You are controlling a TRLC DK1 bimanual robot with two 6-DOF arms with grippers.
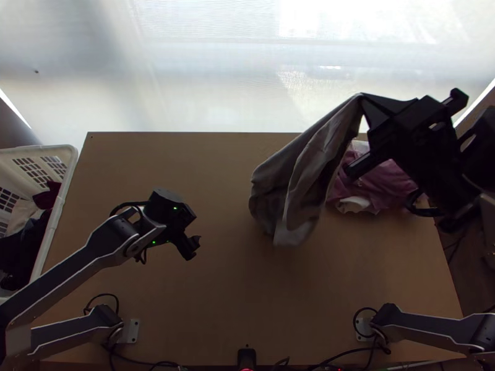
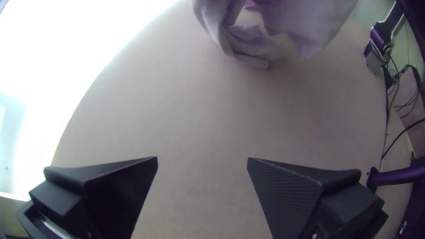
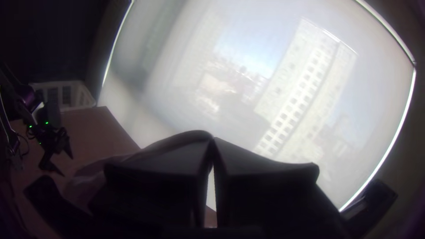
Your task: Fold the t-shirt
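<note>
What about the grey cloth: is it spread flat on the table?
No, the grey cloth hangs in loose folds from the right gripper, which pinches it at one end.

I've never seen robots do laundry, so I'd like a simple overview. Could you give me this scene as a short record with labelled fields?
Job: fold the t-shirt
Garment: grey cloth, apparently the t-shirt, hanging in loose folds, not yet folded
Right hand: right hand shut on the cloth's upper end, raised
Left hand: left hand open and empty, above the table
Other cloth: pink cloth, bunched near the table's far right corner
Left of table: white basket holding clothes
</note>
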